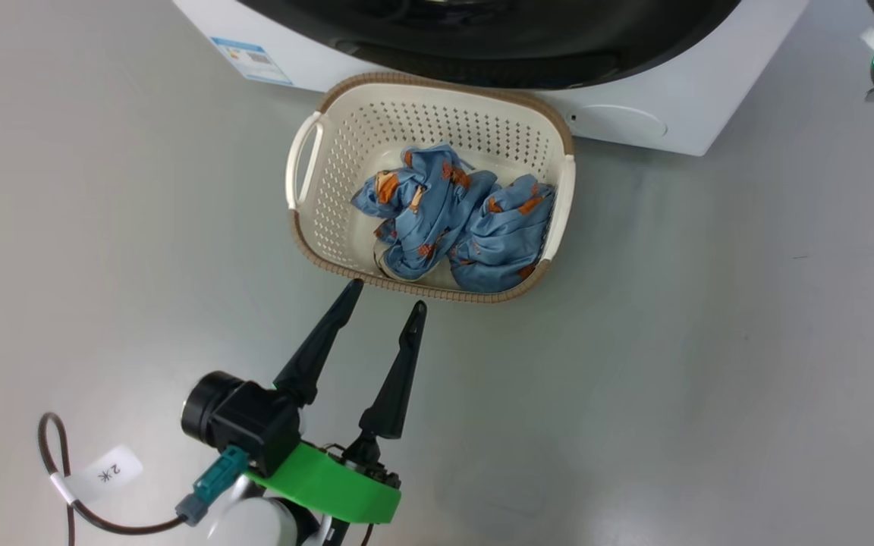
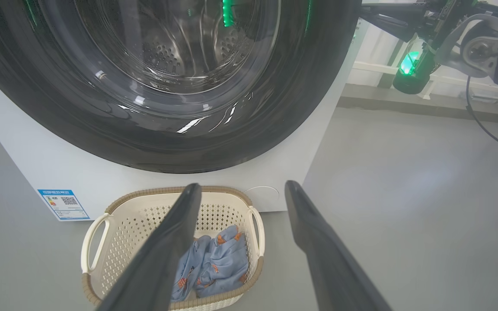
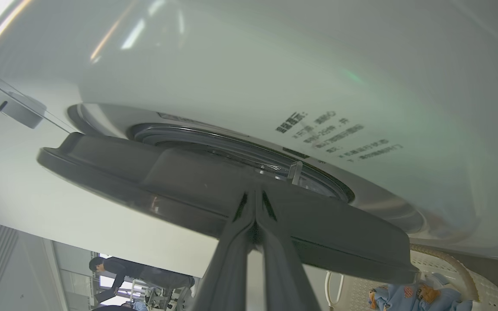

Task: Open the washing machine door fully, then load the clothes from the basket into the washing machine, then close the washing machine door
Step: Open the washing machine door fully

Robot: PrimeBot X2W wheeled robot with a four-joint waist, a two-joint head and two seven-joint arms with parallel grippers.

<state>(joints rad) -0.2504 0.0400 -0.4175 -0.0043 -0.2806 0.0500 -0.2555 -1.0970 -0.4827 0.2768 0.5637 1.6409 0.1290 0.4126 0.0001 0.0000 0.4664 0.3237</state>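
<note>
Right wrist view: right gripper [image 3: 255, 203] jaws shut, empty, tips against the edge of the washing machine door [image 3: 145, 172], glossy black, apparently slightly ajar from the washing machine [image 3: 231, 65]. Step judged: door opening; next, swing it wide. Left gripper [image 1: 386, 295] spread, empty, near the basket [image 1: 482, 297] holding the clothes [image 1: 456, 216].

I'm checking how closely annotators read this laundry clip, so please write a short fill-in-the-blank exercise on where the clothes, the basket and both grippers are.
1. The clothes lie ____ the basket.
2. The left gripper is ____ and holds nothing.
3. The right gripper is ____, its tips at the rim of the washing machine door.
4. The basket stands on the ____ in front of the washing machine.
Missing words: inside; open; shut; floor.
</note>
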